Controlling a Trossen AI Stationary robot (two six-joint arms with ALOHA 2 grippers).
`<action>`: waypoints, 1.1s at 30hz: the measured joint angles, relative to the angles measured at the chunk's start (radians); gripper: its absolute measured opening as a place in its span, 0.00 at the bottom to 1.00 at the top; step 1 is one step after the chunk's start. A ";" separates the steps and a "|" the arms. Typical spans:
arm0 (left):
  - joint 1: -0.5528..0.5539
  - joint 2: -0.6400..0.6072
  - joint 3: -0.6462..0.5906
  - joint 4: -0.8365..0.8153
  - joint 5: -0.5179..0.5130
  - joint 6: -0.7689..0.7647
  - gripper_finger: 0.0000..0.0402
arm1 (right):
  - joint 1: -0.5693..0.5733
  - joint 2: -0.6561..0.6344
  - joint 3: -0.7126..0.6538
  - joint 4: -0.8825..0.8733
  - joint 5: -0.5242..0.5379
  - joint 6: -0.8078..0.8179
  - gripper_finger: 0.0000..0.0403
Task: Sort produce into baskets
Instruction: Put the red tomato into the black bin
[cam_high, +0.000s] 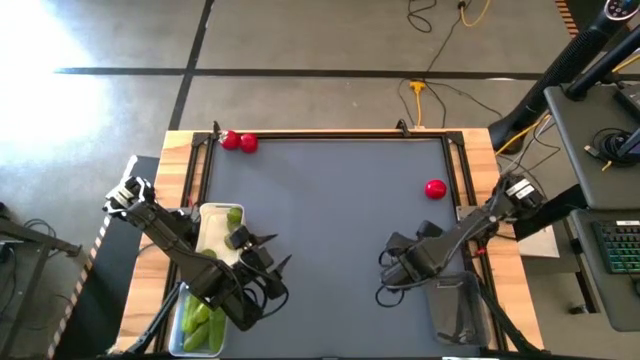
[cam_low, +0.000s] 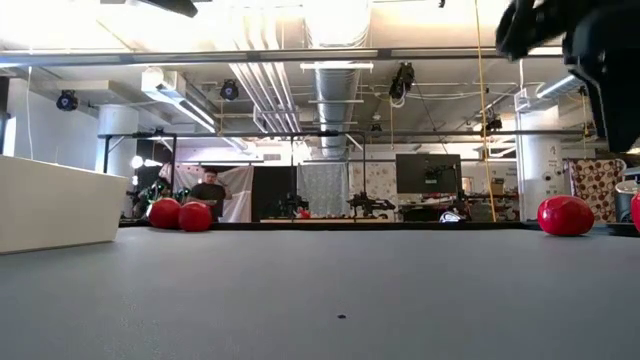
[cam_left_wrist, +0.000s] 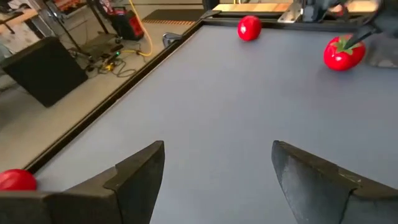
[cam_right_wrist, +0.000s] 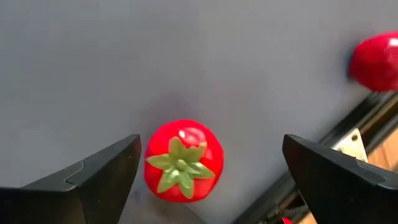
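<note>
The right claw hangs low over the grey table with its 2 fingers spread wide and nothing held. A red tomato with a green leafy top sits on the table straight ahead of it, in line with the gap between the fingers and apart from both. A 2nd tomato lies farther out from this claw, close to the table's side rail. 2 more tomatoes sit touching each other well away from it, in the far corner on the left arm's side. A clear tub stands just behind the claw, partly under the arm.

The right arm reaches in from the table's edge, bent at the elbow, wrist tipped down.

The left claw is partly open and empty, pointing across the table toward the right claw, with bare table ahead of its fingers. Just behind it, under the left arm, a white tray holds green cucumbers. A person stands in the room beyond.
</note>
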 joint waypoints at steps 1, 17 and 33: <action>0.000 0.000 0.000 0.005 0.000 0.002 0.69 | -0.012 0.000 -0.009 -0.002 -0.019 -0.005 0.95; 0.000 0.000 0.000 0.010 0.000 0.002 0.69 | -0.073 0.000 -0.197 0.154 -0.253 -0.047 0.96; -0.001 0.000 -0.017 0.018 -0.005 0.006 0.69 | -0.073 0.000 -0.336 0.326 -0.316 -0.020 0.90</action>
